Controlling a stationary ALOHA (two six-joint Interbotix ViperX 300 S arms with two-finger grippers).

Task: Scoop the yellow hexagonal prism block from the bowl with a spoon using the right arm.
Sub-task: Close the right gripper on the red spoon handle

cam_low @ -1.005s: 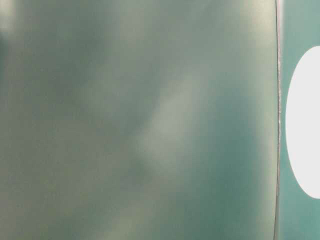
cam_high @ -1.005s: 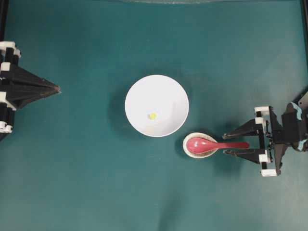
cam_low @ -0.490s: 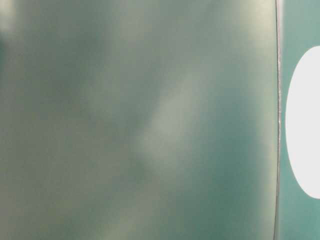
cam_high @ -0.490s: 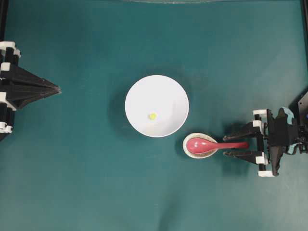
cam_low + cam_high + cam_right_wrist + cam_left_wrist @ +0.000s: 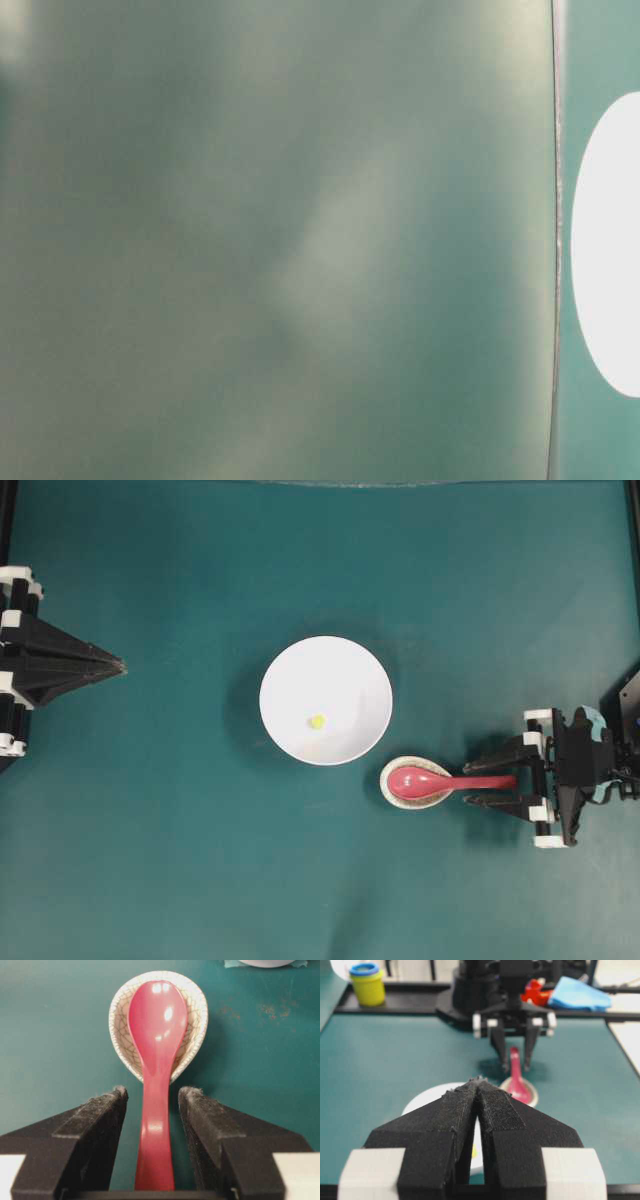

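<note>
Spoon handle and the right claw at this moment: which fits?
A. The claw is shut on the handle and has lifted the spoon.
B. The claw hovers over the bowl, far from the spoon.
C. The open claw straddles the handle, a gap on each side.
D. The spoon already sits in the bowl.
C: in the right wrist view the spoon handle runs between the right claw's spread fingers with teal table showing either side, its scoop in the spoon rest.
</note>
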